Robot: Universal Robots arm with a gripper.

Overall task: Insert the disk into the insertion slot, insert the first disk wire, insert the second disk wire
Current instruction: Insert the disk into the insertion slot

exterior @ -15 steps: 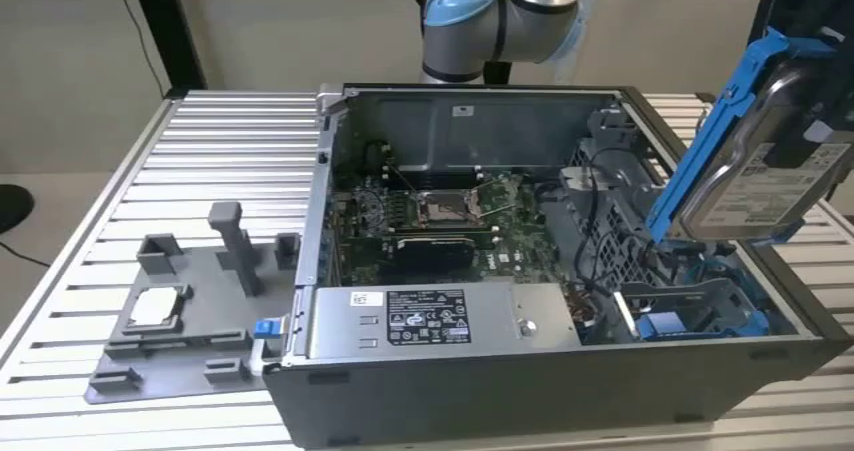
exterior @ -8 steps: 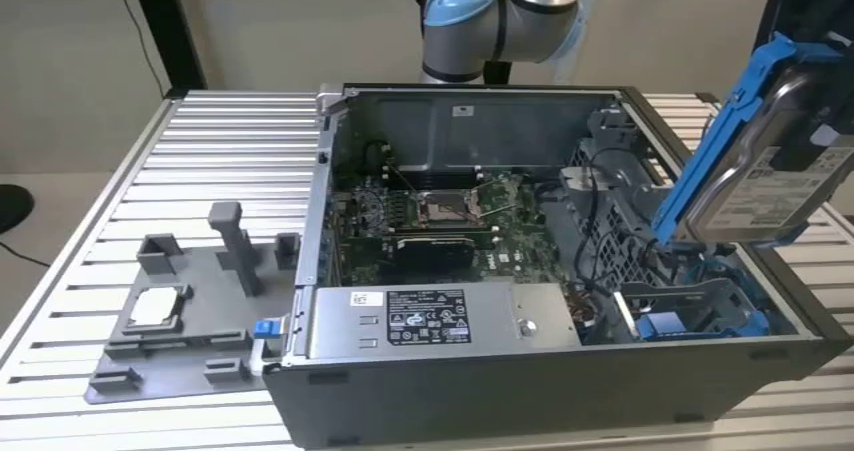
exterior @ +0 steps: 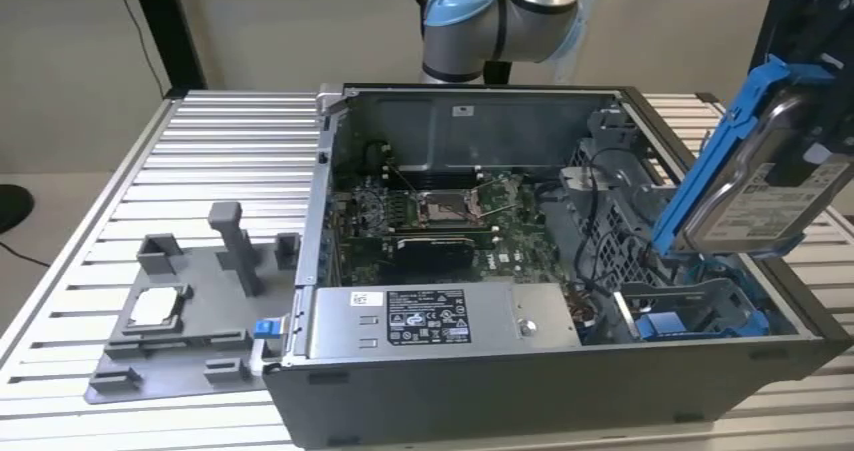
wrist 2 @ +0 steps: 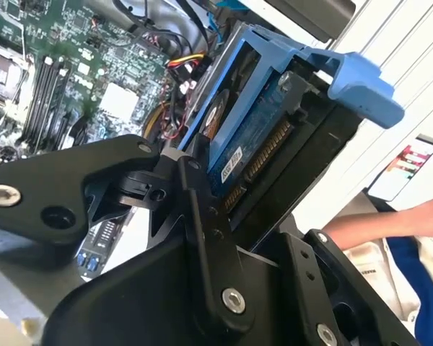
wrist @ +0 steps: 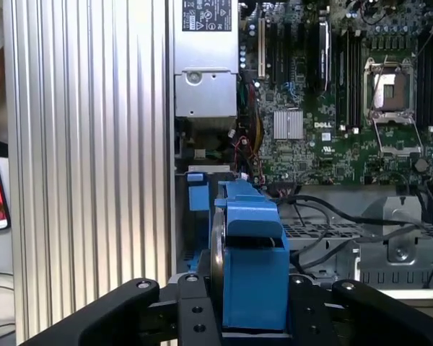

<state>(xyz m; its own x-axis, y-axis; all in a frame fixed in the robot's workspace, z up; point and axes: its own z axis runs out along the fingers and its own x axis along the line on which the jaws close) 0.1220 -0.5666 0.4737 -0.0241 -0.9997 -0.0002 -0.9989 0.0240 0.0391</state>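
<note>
My gripper [exterior: 805, 121] is shut on the disk [exterior: 754, 191], a silver drive with a white label in a bright blue carrier. I hold it tilted on edge above the open computer case, at the exterior view's right. The insertion slot [exterior: 687, 311], a grey metal bay with blue fittings, lies below the disk in the case's near right corner. In both wrist views my black fingers [wrist: 195, 317] flank the carrier [wrist: 249, 245]. The second wrist view shows the disk's blue circuit side [wrist 2: 234, 137] between my fingers [wrist 2: 202, 209]. The slot's blue fitting [wrist: 196, 193] sits just beyond the carrier.
A grey power supply box [exterior: 427, 321] with a white sticker fills the case's front. The motherboard with its silver processor socket [exterior: 441, 206] lies behind it. Black cables [exterior: 614, 171] cross near the bay. A grey fixture [exterior: 187, 301] stands on the slatted table. A person's arm [wrist 2: 390, 223] is nearby.
</note>
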